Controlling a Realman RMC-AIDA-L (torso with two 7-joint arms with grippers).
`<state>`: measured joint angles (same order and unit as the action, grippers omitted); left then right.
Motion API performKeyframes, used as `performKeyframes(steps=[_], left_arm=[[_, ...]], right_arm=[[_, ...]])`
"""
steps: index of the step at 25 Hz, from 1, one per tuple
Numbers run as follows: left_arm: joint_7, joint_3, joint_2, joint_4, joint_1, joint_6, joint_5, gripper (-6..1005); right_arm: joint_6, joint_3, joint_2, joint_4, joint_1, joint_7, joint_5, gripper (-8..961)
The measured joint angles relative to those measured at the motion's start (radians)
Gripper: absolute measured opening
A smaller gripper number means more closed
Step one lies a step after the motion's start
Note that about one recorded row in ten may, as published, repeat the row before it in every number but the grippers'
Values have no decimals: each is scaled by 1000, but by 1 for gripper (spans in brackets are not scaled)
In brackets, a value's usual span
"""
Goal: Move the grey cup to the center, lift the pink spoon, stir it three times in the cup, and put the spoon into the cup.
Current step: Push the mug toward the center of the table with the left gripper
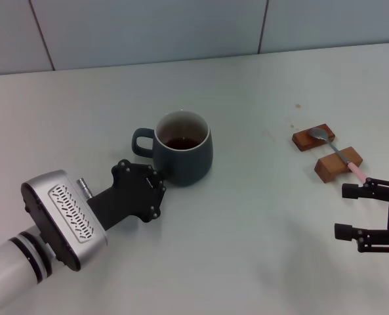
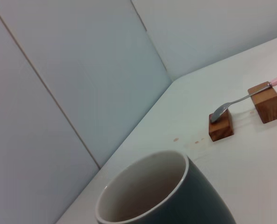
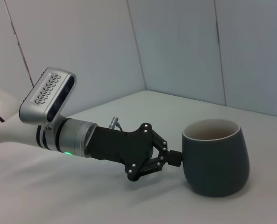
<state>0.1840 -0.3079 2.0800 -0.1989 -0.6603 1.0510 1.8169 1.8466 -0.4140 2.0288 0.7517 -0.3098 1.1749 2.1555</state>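
Grey cup [image 1: 184,155] stands upright near the middle of the counter [image 1: 246,230], handle toward the robot's left. The left pincer [image 3: 174,158] touches its wall; its fingers are shut and grip nothing. The pink spoon [image 1: 336,152] lies untouched across two wooden blocks [image 1: 328,152], so lifting, stirring and depositing remain. The right pincer [image 1: 351,211] hovers open and empty just beside the handle end. The head and right wrist views show the left pincer's contact; the head and left wrist views show the spoon bowl resting on its block.

Head looks down — wrists sit low, sharing the grey cup [image 1: 183,156].
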Motion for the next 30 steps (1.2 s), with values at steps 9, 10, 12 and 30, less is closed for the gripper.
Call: performKeyframes(steps=[9, 10, 12, 30], left_arm=[[-133, -7, -6, 17, 19, 54, 60, -1], [-163, -7, -7, 27, 22, 69, 75, -1], [-268, -9, -8, 60, 30, 109, 117, -2], [-1009, -72, -16, 379, 11, 468, 317, 2]], right_arm=[[5, 0, 4, 0, 4, 0, 0, 749], [7, 0, 4, 0, 5, 0, -1, 748], [8, 0, 4, 0, 5, 0, -1, 747], [1, 4, 10, -26, -4, -11, -6, 739]])
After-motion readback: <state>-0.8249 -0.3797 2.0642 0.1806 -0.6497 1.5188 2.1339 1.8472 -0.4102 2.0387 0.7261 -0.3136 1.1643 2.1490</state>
